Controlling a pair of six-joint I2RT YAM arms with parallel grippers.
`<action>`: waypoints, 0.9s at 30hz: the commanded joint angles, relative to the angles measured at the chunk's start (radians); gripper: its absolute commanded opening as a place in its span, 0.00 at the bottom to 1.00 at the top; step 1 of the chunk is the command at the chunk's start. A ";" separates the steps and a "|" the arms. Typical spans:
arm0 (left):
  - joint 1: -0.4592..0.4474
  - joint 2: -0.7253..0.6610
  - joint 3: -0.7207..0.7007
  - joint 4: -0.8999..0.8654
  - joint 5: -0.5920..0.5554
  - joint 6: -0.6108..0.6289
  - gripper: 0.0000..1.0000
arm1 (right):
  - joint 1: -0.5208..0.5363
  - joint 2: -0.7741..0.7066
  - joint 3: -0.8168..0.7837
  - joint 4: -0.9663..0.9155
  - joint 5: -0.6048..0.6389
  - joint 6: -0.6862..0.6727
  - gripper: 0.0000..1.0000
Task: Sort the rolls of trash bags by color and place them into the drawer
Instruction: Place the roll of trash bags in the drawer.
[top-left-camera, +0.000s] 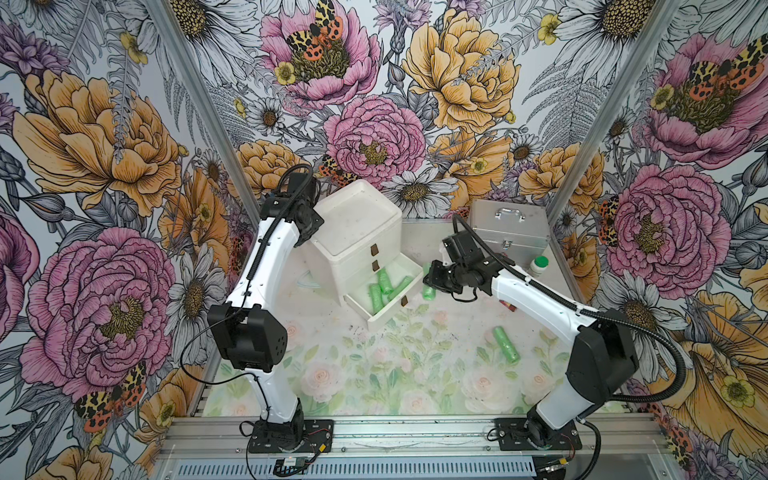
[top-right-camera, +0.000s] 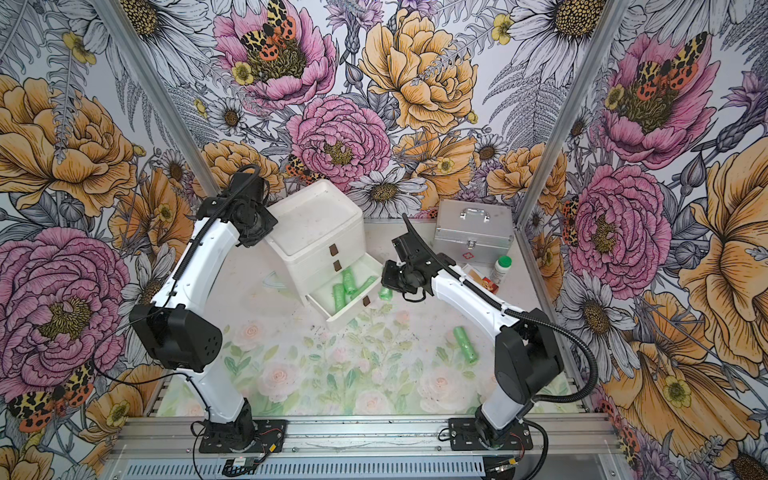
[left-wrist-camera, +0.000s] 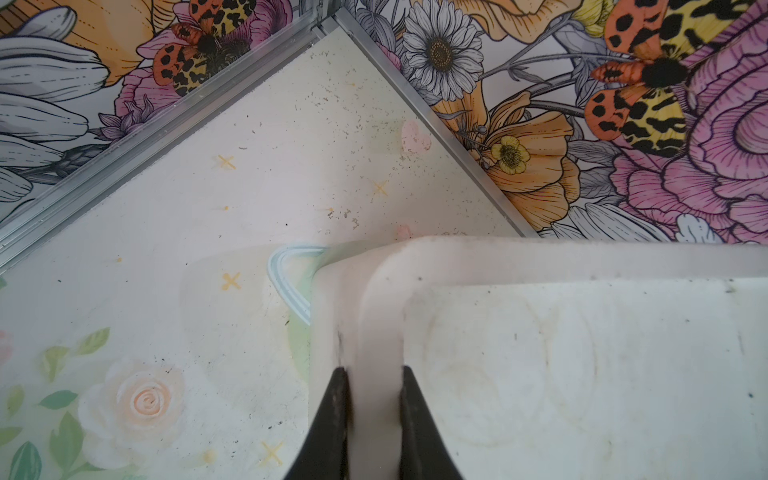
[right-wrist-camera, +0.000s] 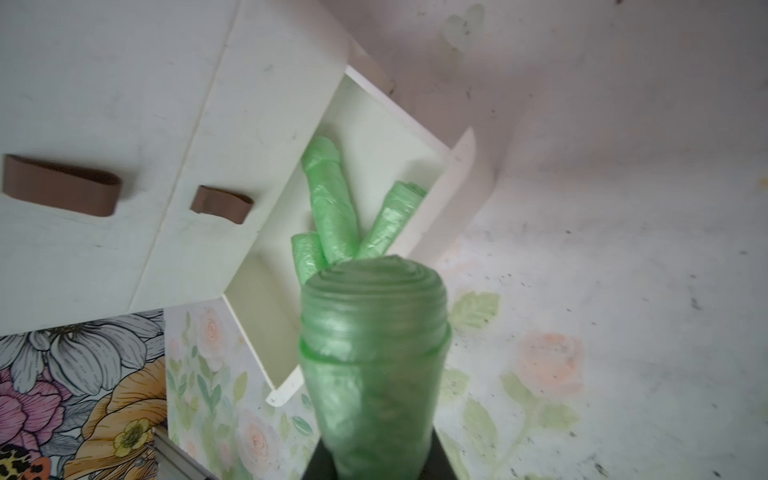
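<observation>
**Green roll held just beside the open drawer**

In both top views, the right gripper (top-left-camera: 429, 286) is squeezed tight on a crinkly green plastic roll (top-left-camera: 428, 294). The roll hangs just outside the front wall of the pulled-out bottom drawer (top-left-camera: 388, 316) of the small white plastic chest (top-left-camera: 357, 232). From the roll, the drawer lies toward the left arm. Other green rolls (top-left-camera: 384, 286) lie inside it. A loose green roll (top-left-camera: 507, 343) lies flat on the flowery table (top-left-camera: 374, 374), well apart from the drawer and near the right arm. The left arm's wrist sits over a far top corner of the chest.

In the left wrist view, the left gripper (left-wrist-camera: 374, 374) is clamped on the raised rim of the chest's top. One black finger is on each side of the rim. It looks like it is there to keep the chest from sliding.

In the right wrist view, the held roll sticks straight out from between the black fingers. Its round end points toward the open drawer. Three rolls show inside, and the drawer floor beside them is bare.

The right arm is the nearer one and has the roll. It likely needs a short move toward the left arm to get the roll over the wall, then to let go above the bare floor.
</observation>
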 joint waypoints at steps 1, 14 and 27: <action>-0.032 0.073 -0.072 -0.106 0.184 -0.066 0.00 | 0.014 0.089 0.112 0.018 -0.066 -0.001 0.21; -0.023 0.052 -0.088 -0.106 0.185 -0.058 0.00 | 0.013 0.370 0.332 0.019 -0.122 0.018 0.25; -0.023 0.044 -0.089 -0.107 0.186 -0.061 0.00 | -0.007 0.345 0.304 0.015 -0.093 -0.004 0.67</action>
